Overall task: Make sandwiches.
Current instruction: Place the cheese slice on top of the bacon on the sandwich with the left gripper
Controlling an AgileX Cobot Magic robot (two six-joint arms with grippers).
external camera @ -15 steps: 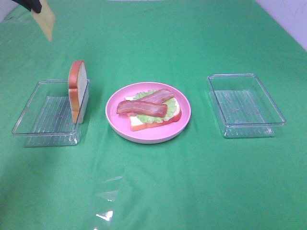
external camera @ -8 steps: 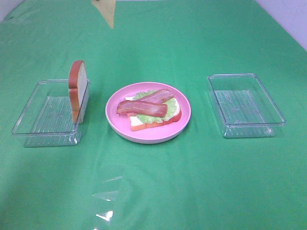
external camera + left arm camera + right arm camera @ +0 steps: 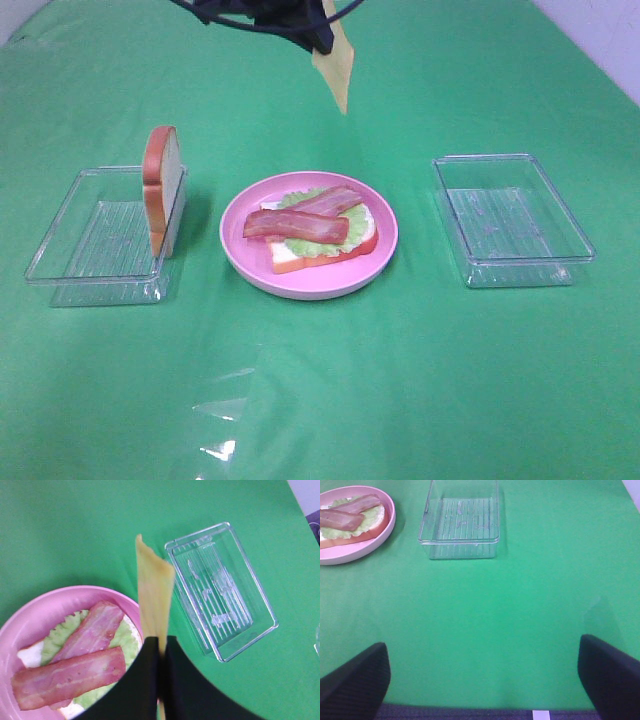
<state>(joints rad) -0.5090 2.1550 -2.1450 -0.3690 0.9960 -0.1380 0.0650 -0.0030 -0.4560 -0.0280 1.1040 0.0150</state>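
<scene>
Open cloth (image 3: 400, 380) between plate (image 3: 380, 262) and trays — upright bread slice (image 3: 163, 190) leftward.

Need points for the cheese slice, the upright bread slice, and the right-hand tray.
cheese slice (image 3: 337, 70), exterior high view, middle of the hanging slice
upright bread slice (image 3: 162, 188), exterior high view, crust edge
right-hand tray (image 3: 580, 238), exterior high view, right rim

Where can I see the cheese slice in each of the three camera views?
Exterior high: the cheese hangs at top centre, above and behind the plate, held by the left gripper.
Left wrist: the cheese stands in the middle, pinched between the black fingers.
Right wrist: not in it.
Shared landmark: the pink plate with bacon, seen in all three views.
</scene>
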